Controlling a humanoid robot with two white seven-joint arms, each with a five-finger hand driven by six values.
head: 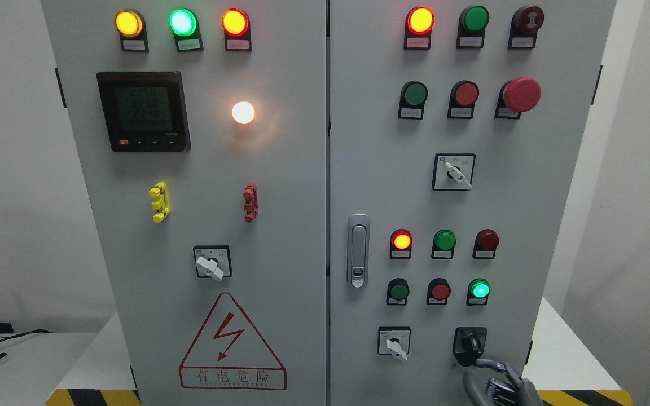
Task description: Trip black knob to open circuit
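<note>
I'm looking at the black knob (pixel 470 343) low on the right door of the grey cabinet (pixel 280 186), bottom row, just right of a white selector switch (pixel 395 344) and below a lit green lamp (pixel 479 290). Its handle runs close to vertical, long axis up and down with a slight lean, the lower end dropping toward the bottom of its black square plate; I can't make out a pointer mark on it. My right hand (pixel 497 379) comes up from the bottom edge right of the middle, grey fingers (pixel 486 364) reaching up and to the left, with the topmost fingertip right at the underside of the knob. From here it reads as touching or just shy of touching, I can't tell which. The fingers look loosely curled rather than spread, and they're not wrapped round the handle; most of the hand is cut off by the frame. The wrist sits below and to the right of the knob, so the hand is angled in from that side. Up the door, the red lamp (pixel 401 241) in the middle group is lit.
</note>
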